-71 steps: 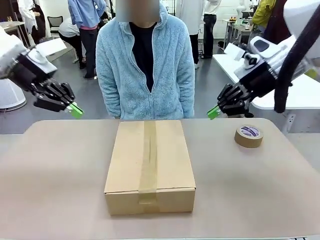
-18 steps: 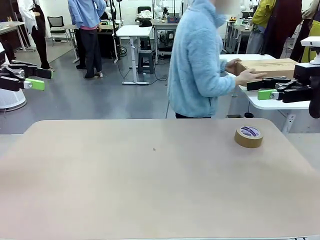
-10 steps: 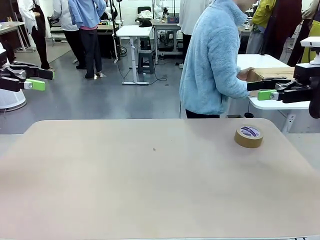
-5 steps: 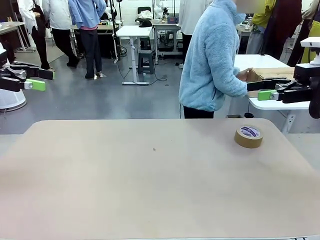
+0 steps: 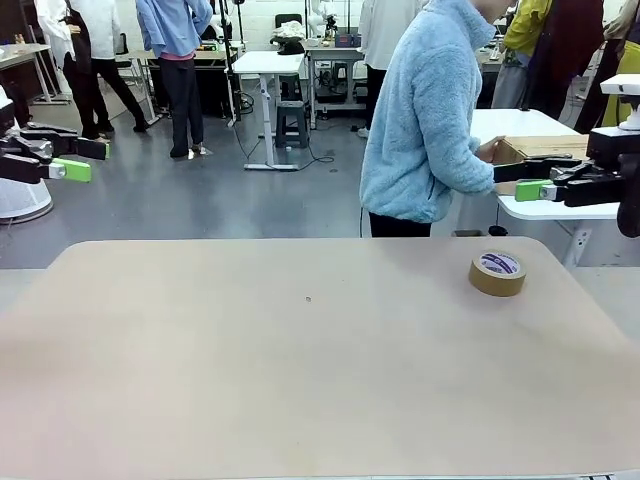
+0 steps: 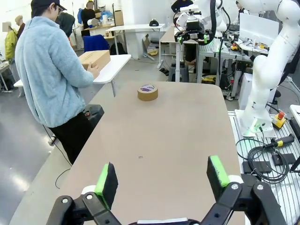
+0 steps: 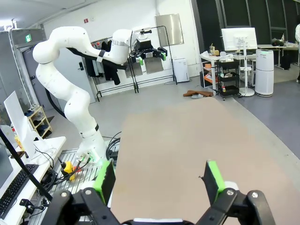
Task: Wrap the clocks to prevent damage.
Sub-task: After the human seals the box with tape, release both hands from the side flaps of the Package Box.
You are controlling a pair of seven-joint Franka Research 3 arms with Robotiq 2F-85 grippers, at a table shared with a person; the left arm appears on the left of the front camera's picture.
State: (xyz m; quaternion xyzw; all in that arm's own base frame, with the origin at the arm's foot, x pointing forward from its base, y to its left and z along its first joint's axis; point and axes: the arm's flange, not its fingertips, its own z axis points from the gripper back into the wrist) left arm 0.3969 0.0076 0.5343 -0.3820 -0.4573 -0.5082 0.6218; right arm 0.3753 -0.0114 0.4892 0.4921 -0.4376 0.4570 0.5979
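1. a workshop room with white desks, chairs and standing people is seen behind a broad beige table (image 5: 300,380), whose far edge is rounded.
2. a roll of brown tape (image 5: 498,272) is laid flat on the table toward its far right corner, well apart from both grippers; from the left wrist it is seen at the far end of the tabletop (image 6: 147,92).
3. a person in a light blue fleece (image 5: 425,120) is stood beyond the far edge, turned away toward a white side table (image 5: 530,205).
4. a cardboard box (image 5: 535,148) is held by the person's hands on that side table; from the left wrist the box (image 6: 95,58) is seen under the person's hand (image 6: 93,71).
5. the bubble-wrapped clocks cannot be made out anywhere, so their place cannot be told.
6. the left gripper (image 5: 62,160) is held level above the floor off the table's left edge; in its wrist view (image 6: 161,177) the green pads (image 6: 107,178) are spread wide with nothing between them.
7. the right gripper (image 5: 540,180) is held level at the right, in front of the side table; in its wrist view (image 7: 158,180) the jaws are likewise spread wide and empty, and the left arm (image 7: 70,93) is seen across the table.
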